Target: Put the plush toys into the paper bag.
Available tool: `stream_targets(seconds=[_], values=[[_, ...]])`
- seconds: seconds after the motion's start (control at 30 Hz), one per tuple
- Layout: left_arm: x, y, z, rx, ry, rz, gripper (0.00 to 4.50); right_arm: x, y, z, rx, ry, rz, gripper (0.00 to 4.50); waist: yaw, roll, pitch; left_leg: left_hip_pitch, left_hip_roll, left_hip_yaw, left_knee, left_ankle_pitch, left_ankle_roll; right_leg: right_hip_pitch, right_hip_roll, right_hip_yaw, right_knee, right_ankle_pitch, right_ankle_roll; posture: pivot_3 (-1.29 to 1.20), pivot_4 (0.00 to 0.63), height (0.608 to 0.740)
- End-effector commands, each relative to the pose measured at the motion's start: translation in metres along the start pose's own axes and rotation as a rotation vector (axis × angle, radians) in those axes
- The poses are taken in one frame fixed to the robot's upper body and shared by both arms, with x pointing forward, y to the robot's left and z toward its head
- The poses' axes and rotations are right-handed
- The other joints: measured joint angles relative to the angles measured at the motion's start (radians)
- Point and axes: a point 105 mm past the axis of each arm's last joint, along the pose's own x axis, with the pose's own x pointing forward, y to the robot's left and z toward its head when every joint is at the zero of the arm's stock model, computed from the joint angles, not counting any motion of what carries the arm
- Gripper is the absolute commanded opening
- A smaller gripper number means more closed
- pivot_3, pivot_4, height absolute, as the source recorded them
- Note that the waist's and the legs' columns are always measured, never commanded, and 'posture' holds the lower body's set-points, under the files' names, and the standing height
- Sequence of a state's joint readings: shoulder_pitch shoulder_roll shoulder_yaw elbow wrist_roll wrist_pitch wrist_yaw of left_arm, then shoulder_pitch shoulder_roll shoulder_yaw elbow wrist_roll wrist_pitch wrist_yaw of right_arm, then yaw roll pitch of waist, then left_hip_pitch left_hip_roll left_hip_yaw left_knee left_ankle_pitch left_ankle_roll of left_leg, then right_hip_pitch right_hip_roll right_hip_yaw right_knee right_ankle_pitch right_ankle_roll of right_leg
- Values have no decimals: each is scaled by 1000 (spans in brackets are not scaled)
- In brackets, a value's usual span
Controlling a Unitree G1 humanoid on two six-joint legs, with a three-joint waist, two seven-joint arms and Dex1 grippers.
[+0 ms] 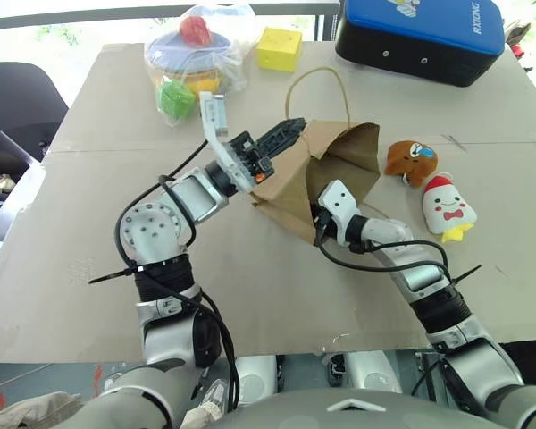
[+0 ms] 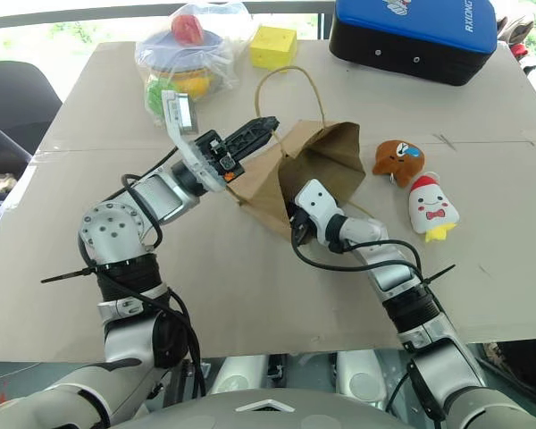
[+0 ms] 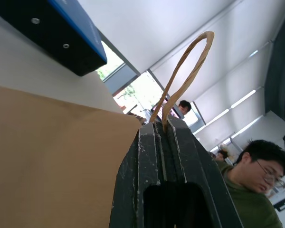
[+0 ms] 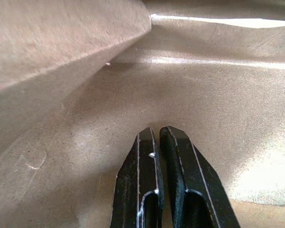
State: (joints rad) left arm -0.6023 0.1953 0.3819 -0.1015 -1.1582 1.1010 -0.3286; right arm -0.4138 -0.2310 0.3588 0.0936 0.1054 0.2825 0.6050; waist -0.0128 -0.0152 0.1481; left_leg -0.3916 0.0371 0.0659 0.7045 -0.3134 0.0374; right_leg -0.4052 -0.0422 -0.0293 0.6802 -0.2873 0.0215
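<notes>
The plain brown kraft paper bag (image 1: 326, 165) lies tipped on its side near the middle of the cardboard-covered table (image 1: 250, 286), its mouth turned toward the robot and its thin tan twine loop handle (image 1: 320, 85) arching up behind it. The left gripper (image 1: 290, 130) reaches in from the left and meets the bag at its upper rim; in the left wrist view its two black fingers (image 3: 147, 161) are pressed tight together with the base of the twine handle (image 3: 185, 76) pinched between their tips, the brown paper wall (image 3: 47, 156) lying just beside them. The right gripper (image 4: 161, 133) is pushed into the bag's mouth from below, so that in the head views only its white wrist (image 1: 339, 210) shows at the paper's edge (the fingertips are hidden by the bag there); seen from the right wrist, its fingers are closed flat against each other with nothing between them, surrounded by the bag's creased inner walls (image 4: 218, 85). Both plush toys lie outside the bag, on the table to its right: the rounded brown-orange plush with a blue mark (image 1: 411, 161) is near the bag's right edge, and the white plush with red cap, red bow and yellow feet (image 1: 447, 207) lies just beside it, a little nearer the robot.
</notes>
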Motion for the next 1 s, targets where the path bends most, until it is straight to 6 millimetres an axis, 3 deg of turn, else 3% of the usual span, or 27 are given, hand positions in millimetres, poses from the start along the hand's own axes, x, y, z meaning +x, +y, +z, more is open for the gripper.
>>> stream_targets(seconds=[0.03, 0.2, 0.43, 0.5, 0.53, 0.57, 0.67, 0.77, 0.87, 1.0], values=[[-6, -15, 7, 90, -9, -38, 0, -7, -6, 2, 1, -20, -50, 98, 1, 0, 0, 0, 0, 0, 0, 0, 0, 0, 0, 0, 0, 0, 0, 0, 150, 733], [-4, -18, -2, 143, 28, -54, 0, -29, -3, 47, -7, -145, -12, 98, 5, 0, 0, -1, -1, 0, 0, 0, 0, 0, -1, -1, 0, 0, 0, 0, 150, 733], [1, -22, -10, 195, 56, -79, 0, -66, 3, 84, -46, -180, -29, 3216, 3, 0, 0, -1, 0, -1, -1, 0, -1, 0, -1, -2, 0, 0, 0, 0, 150, 733], [1, -22, -12, 226, 72, -87, 0, -87, 2, 99, -30, -210, -73, 4162, 4, 0, 0, -1, -1, -1, -1, 0, -1, 0, -1, -2, 0, 0, 0, 0, 150, 733], [1, -22, -13, 245, 79, -88, 0, -99, 1, 104, -28, -215, -102, 4490, 5, 0, 0, -1, -1, -1, -1, 0, -1, 0, -1, -2, 0, 0, 0, 0, 150, 733], [2, -20, -12, 249, 76, -85, 0, -112, -2, 106, -25, -211, -153, 4490, 7, 0, 0, -1, -1, -2, -1, 0, -1, 0, -1, -2, 0, 0, 0, 0, 150, 733], [3, -18, -10, 250, 63, -84, 0, -144, -14, 102, -42, -159, -314, 4490, 21, 0, 0, -2, -1, -2, -1, 0, -1, 0, -1, -3, -1, 0, 0, 0, 150, 733], [4, -17, -10, 258, 66, -87, 0, -172, -39, 92, -63, -60, -548, 4490, 24, 0, 0, -2, -1, -2, -1, 0, 0, 0, -1, -3, -1, 0, 0, 0, 150, 733], [5, -14, -14, 282, 84, -92, 0, -198, -62, 68, -38, 85, -740, 4490, 25, 0, 0, -2, -1, -3, -1, 0, 0, 0, 0, -2, 0, 0, 0, 0, 150, 733], [8, -14, -15, 294, 75, -100, 0, -221, -88, 18, 57, 311, -943, 4490, 25, 0, 0, -2, -2, -2, -1, 0, 0, 0, 0, -1, 0, 0, 0, 0, 150, 733]])
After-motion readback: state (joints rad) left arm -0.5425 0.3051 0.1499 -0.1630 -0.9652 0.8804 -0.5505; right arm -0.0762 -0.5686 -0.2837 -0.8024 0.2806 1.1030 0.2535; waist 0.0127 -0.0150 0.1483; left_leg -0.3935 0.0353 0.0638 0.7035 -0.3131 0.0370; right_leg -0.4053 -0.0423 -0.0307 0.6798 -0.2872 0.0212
